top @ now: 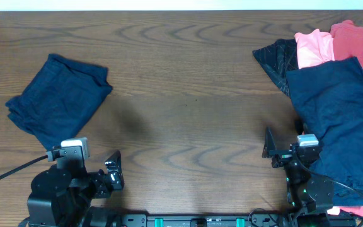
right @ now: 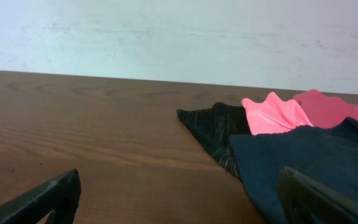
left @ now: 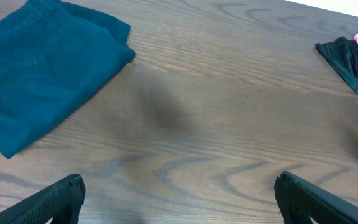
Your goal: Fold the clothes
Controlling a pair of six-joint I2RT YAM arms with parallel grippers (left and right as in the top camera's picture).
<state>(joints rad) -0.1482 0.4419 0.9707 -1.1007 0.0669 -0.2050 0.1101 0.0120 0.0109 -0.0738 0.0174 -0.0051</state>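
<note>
A folded dark navy garment lies on the table at the left; it shows in the left wrist view too. At the right edge lies a pile of clothes: a spread dark navy garment on top, a coral pink one, a red one and a black one. The right wrist view shows the navy, pink, red and black pieces. My left gripper is open and empty near the front edge. My right gripper is open and empty, just left of the navy garment.
The brown wooden table stretches between the folded garment and the pile. A black cable runs from the left arm off the left edge. A pale wall stands behind the table.
</note>
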